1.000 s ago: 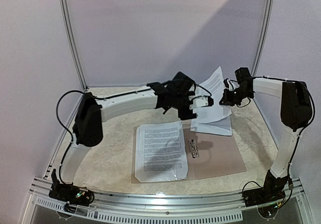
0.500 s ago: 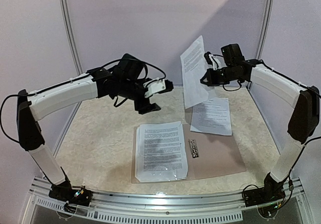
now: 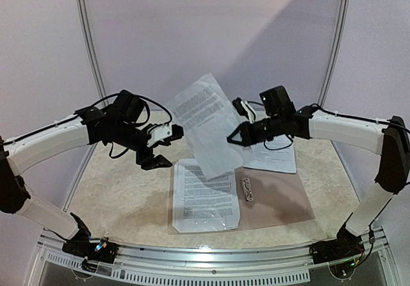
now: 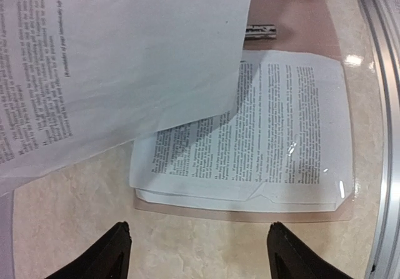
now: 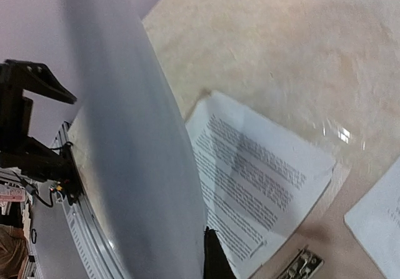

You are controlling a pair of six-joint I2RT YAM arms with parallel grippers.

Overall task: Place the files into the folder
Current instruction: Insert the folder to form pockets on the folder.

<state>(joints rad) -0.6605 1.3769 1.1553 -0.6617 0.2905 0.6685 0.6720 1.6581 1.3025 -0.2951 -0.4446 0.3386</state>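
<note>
The tan folder [image 3: 282,199] lies open on the table, its metal clip [image 3: 247,189] at the middle fold. Printed files [image 3: 205,196] lie in a clear sleeve on its left half. My right gripper [image 3: 234,139] is shut on one printed sheet [image 3: 208,122], held tilted in the air above the folder's left half. In the right wrist view that sheet [image 5: 137,166] hangs edge-on over the sleeved files [image 5: 262,172]. My left gripper [image 3: 168,146] hovers open and empty left of the sheet; its fingertips [image 4: 119,238] frame bare table left of the folder [image 4: 250,215].
More printed sheets [image 3: 274,151] lie on the table behind the folder's right half. Metal frame posts [image 3: 90,49] stand at the back corners. A metal rail [image 3: 211,260] runs along the near edge, by both arm bases.
The right gripper has carried the sheet leftward and higher, over the folder's left half. The left arm has drawn back to the left and come slightly higher, its gripper staying open.
</note>
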